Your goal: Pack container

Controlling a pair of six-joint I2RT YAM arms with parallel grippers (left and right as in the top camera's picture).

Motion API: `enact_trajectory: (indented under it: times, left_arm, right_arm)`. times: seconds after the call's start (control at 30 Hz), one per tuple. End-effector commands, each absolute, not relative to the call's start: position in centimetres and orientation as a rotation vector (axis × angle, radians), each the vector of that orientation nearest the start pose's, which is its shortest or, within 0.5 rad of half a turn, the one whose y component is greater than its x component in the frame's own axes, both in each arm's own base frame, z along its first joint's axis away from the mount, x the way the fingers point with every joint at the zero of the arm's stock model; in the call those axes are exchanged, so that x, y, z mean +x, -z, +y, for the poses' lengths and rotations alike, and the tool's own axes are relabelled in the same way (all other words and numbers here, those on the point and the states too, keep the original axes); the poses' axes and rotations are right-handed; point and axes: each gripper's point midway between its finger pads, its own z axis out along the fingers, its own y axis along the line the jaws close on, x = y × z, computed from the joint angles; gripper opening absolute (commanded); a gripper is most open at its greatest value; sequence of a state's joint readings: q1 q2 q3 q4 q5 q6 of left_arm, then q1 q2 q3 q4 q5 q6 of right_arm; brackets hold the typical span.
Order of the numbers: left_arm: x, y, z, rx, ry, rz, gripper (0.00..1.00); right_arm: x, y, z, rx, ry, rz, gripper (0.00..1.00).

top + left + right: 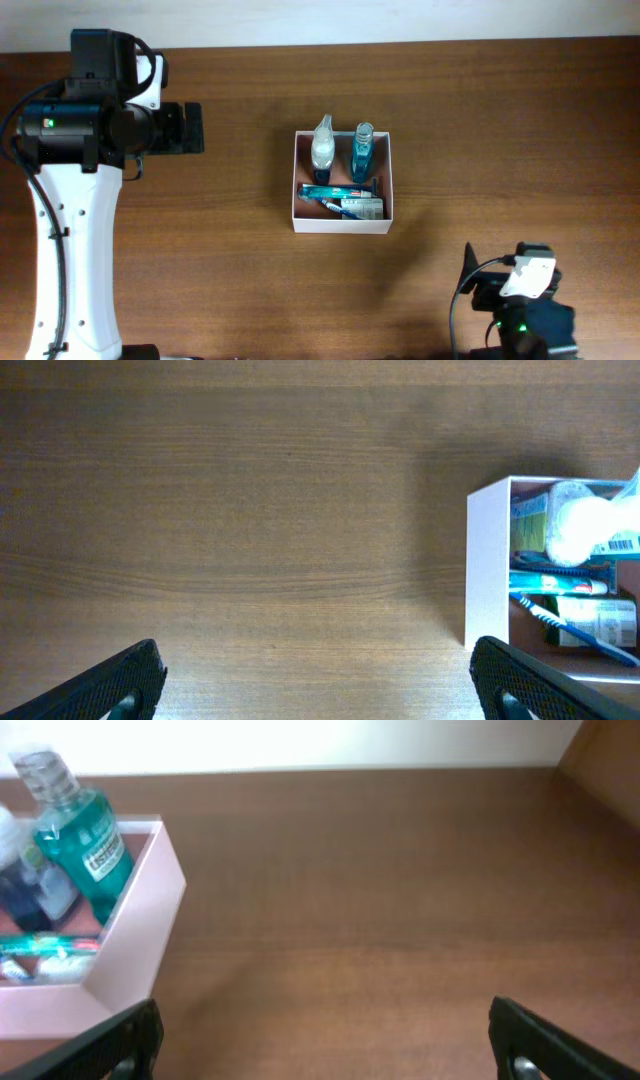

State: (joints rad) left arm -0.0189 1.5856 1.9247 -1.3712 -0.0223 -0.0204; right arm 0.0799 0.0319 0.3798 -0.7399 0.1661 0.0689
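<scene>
The white container (343, 226) sits mid-table with a reddish-brown inside. In it lie a white bottle (322, 150), a teal mouthwash bottle (361, 155), a toothpaste tube (335, 190) and a toothbrush (345, 208). The container also shows at the right of the left wrist view (487, 565) and at the left of the right wrist view (130, 935). My left gripper (315, 685) is open and empty, well left of the container. My right gripper (325, 1040) is open and empty over bare wood, near the table's front right.
The left arm's white column (70, 250) runs along the table's left side. The right arm's base (449, 357) sits at the front right. The table's far edge meets a pale wall (300, 745).
</scene>
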Motion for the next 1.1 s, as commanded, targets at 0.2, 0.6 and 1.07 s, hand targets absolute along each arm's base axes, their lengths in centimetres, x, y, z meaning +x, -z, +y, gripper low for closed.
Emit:
enact_trajectory:
  times: [0.2, 0.6, 1.07]
  left_arm:
    - [36.1, -31.1, -0.3, -0.019, -0.003, 2.584, 0.99]
    - [36.1, -31.1, -0.3, -0.019, -0.003, 2.584, 1.00]
    - [34.9, -32.2, -0.5, -0.010, -0.014, 2.554, 1.00]
  right_arm:
    - [20.0, -10.2, -1.4, 0.145, 0.057, 2.065, 0.99]
    - [19.9, -9.6, -1.4, 0.144, 0.061, 2.082, 0.99]
    - [19.9, -9.6, -1.4, 0.144, 0.060, 2.082, 0.99]
